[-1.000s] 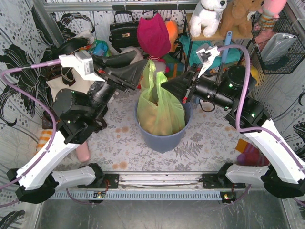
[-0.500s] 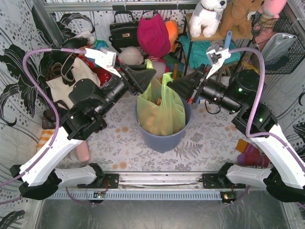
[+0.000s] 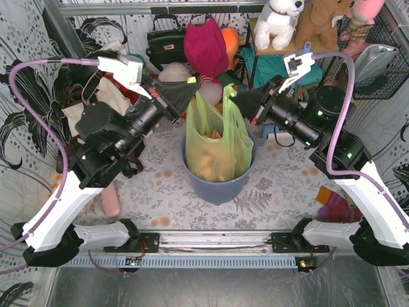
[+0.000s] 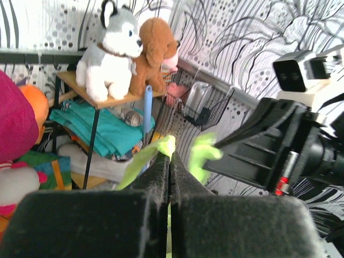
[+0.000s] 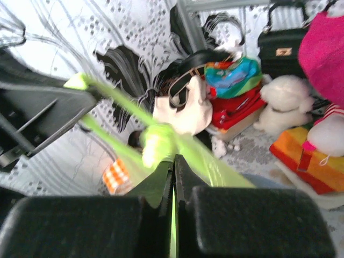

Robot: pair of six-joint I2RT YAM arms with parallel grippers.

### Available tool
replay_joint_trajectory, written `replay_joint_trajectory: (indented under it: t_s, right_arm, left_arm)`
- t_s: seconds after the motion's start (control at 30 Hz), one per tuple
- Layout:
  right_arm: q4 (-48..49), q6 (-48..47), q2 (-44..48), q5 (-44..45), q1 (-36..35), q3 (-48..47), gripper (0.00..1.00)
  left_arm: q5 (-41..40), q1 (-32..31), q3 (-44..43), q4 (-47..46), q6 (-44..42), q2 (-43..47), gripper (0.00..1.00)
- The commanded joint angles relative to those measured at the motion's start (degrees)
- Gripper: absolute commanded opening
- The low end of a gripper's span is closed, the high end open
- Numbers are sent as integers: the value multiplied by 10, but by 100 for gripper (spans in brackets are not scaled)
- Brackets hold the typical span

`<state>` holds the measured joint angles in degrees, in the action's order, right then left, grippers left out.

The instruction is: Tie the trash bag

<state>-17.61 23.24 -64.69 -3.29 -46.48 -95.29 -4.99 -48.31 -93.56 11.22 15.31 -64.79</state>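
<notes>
Currently the thin translucent lime-green plastic trash bag stands in a blue-grey round plastic bin, its handles pinched by the left gripper and right gripper, jaws pressed together. Excess pull might tear film or free a handle.

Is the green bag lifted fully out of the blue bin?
No, the lower part of the green bag sits inside the blue bin; only its handles rise above the rim.
</notes>
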Motion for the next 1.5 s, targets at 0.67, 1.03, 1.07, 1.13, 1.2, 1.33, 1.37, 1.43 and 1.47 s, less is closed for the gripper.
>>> replay_joint_trajectory:
  t_s: [0.67,1.03,1.07,1.13,1.2,1.33,1.37,1.43,1.47]
  right_arm:
    - [28,-20,-41,158,2,-58,0]
    - [63,-25,10,163,2,2,0]
    - [67,-27,8,154,2,-1,0]
    - [83,-28,5,129,2,-8,0]
    - [94,-25,-1,105,2,-20,0]
    - [95,-30,-14,72,2,-38,0]
    - [97,-34,-15,59,2,-36,0]
    - [104,-43,-14,33,2,-29,0]
    - [103,-48,-14,25,2,-28,0]
  left_arm:
    - [-8,0,42,-19,22,94,0]
    - [-61,0,-29,30,-27,81,3]
    - [-60,0,-39,35,-30,76,3]
    - [-57,0,-54,43,-37,65,4]
    - [-58,0,-69,54,-45,52,5]
    - [-57,0,-86,78,-50,29,7]
    - [-56,0,-85,80,-48,29,8]
    - [-62,0,-81,83,-42,32,16]
    - [-67,0,-78,83,-37,36,25]
